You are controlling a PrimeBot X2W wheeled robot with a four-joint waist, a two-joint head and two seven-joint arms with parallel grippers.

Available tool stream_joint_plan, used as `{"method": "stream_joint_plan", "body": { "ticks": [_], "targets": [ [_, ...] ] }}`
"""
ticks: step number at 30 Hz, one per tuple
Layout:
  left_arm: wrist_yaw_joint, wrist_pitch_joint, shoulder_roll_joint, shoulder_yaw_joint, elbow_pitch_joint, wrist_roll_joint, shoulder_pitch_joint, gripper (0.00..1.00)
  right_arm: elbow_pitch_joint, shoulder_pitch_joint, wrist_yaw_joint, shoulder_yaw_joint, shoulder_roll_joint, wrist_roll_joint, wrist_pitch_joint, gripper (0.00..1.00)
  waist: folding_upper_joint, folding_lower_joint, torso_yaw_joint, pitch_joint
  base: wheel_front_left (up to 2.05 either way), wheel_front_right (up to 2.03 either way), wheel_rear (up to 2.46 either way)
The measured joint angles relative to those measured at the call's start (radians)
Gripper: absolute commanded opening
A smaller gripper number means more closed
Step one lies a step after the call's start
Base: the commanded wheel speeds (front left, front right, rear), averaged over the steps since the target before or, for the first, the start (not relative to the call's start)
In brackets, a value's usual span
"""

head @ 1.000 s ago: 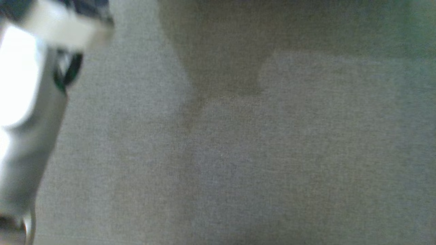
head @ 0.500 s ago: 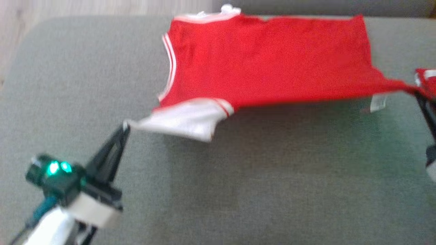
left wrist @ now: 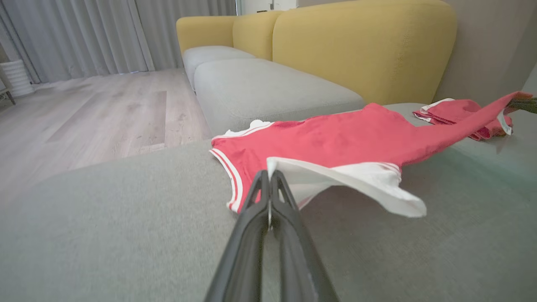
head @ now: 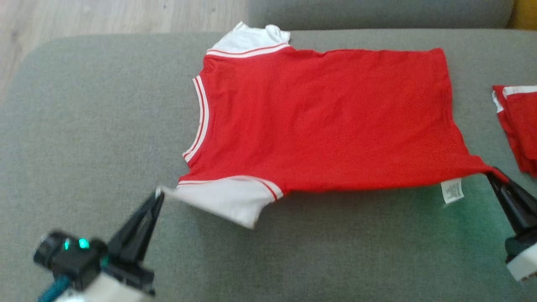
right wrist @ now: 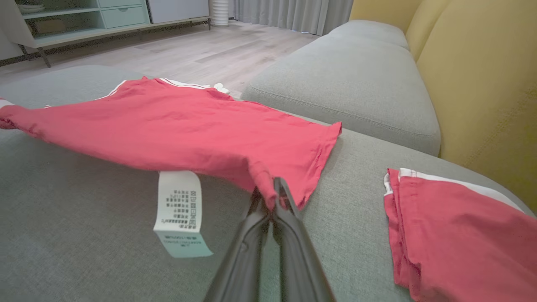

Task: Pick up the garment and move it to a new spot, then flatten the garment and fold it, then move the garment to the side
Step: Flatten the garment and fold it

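Now, your left gripper point(head: 158, 193) is pinched shut on the sleeve tip of the red white-sleeved T-shirt point(head: 327, 121), which spreads over the far middle of the grey fabric cushion point(head: 84, 126), near edge lifted. Your right gripper point(head: 493, 173) clamps its hem corner near the cushion's right edge.

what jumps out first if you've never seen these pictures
A red garment with white sleeves is stretched out over the grey cushion. The left end effector pinches its near sleeve and the right end effector its hem corner. A second red garment lies folded at the right edge.
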Motion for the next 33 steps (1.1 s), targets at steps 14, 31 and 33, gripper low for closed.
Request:
{"method": "stream_joint_plan", "body": {
  "ticks": [14, 31, 33],
  "targets": [
    [-0.104, -0.018, -0.133, -0.016, 0.304, 0.048, -0.571, 0.00, 0.081, -0.294, 0.000, 0.073, -0.019, 0.044, 0.050, 0.00, -0.0001, 0.0004, -0.008, 0.183, 0.00, 0.00, 0.00],
    [-0.133, -0.073, -0.258, -0.093, 0.730, 0.073, -0.869, 1.00, 0.265, -0.583, 0.000, 0.239, 0.009, 0.092, 0.002, 1.00, -0.0001, 0.0002, -0.020, 0.279, 0.00, 0.00, 0.00],
    [-0.095, -0.080, -0.279, -0.066, 0.738, 0.065, -0.849, 1.00, 0.273, -0.581, 0.000, 0.237, 0.024, 0.092, -0.005, 1.00, -0.0001, 0.0001, -0.021, 0.265, 0.00, 0.00, 0.00]
  ]
}}
